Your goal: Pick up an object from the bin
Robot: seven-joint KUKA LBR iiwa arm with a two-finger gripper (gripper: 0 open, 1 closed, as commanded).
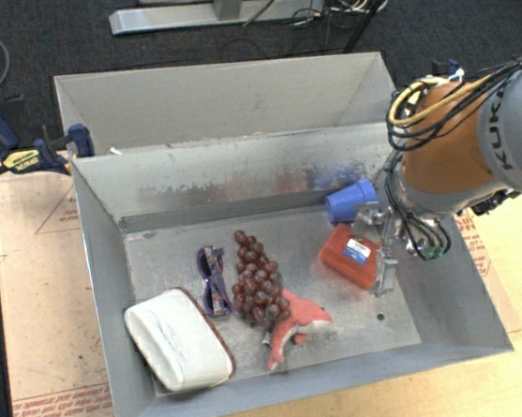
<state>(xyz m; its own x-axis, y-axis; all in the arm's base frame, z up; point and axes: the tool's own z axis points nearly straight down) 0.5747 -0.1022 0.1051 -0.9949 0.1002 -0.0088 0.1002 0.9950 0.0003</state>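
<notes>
- My pincer hangs low at the right end of the bin, just at the right edge of a flat red box with a blue label.
- Whether my pincer is apart or together I cannot tell; my own wrist and cables cover it from above. Nothing shows clamped in it.
- The red box lies tilted near the right wall, with a blue cup on its side just behind it, against the back wall.
- I judge the box to be the thing nearest my reach. It lies close to the blue cup, so I could knock that neighbour as I come at it.
- The other things lie well to the left: a bunch of dark grapes, a pink toy fish, a pair of purple sunglasses and a white pouch.
- The sloping right wall is close, so I have little room on that side.
</notes>
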